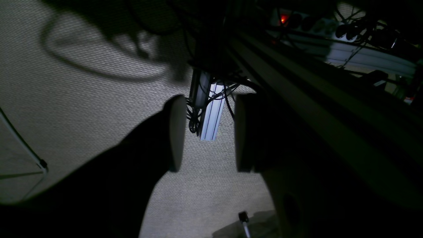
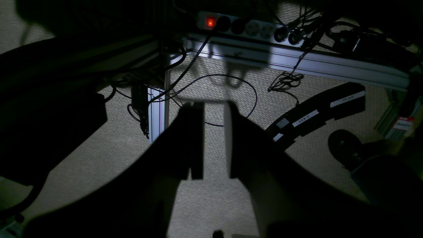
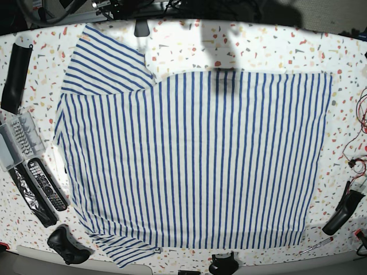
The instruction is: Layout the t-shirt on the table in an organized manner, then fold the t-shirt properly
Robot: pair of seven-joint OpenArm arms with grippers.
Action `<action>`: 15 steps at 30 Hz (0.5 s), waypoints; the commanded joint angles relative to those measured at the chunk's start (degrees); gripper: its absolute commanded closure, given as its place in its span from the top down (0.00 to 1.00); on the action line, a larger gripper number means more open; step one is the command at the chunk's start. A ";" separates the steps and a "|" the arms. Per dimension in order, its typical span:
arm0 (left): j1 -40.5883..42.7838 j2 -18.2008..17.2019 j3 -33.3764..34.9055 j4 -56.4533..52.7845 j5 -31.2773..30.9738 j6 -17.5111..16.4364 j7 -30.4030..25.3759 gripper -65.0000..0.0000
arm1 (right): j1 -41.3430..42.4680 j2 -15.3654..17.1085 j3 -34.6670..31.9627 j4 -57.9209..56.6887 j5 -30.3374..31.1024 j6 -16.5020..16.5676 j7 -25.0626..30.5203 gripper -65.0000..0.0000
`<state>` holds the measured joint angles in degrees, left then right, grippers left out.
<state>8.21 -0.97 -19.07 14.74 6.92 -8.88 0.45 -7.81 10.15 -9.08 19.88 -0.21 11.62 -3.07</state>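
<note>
The t-shirt [image 3: 195,154], white with thin blue stripes, lies spread flat on the speckled table [image 3: 275,51] in the base view. One sleeve [image 3: 103,63] points to the far left corner and the other sleeve [image 3: 123,252] lies at the near left edge. Neither arm shows in the base view. In the left wrist view my left gripper [image 1: 208,145] hangs over grey carpet, partly open, with nothing between its pads. My right gripper [image 2: 213,145] also hangs over the carpet, its jaws apart by a narrow gap and empty.
Left of the shirt lie a black tube [image 3: 14,71], a grey box [image 3: 14,140], remotes [image 3: 43,183] and a game controller [image 3: 66,243]. A black tool [image 3: 341,212] and red cables [image 3: 358,132] sit at the right edge. A power strip [image 2: 251,28] and frame rails lie below.
</note>
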 commanded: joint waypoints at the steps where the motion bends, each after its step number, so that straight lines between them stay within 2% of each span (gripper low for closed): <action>1: 0.17 -0.02 0.07 0.24 0.15 -0.13 -0.04 0.33 | -0.15 0.28 -0.04 0.35 -0.04 0.11 0.24 0.16; 15: 0.57 0.00 0.07 0.63 0.13 -0.13 -0.26 0.33 | -1.01 0.24 -0.04 0.35 -0.04 0.11 0.44 0.16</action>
<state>8.29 -0.97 -19.07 15.14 6.92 -8.88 0.40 -8.58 10.15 -9.08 19.92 -0.21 11.62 -2.98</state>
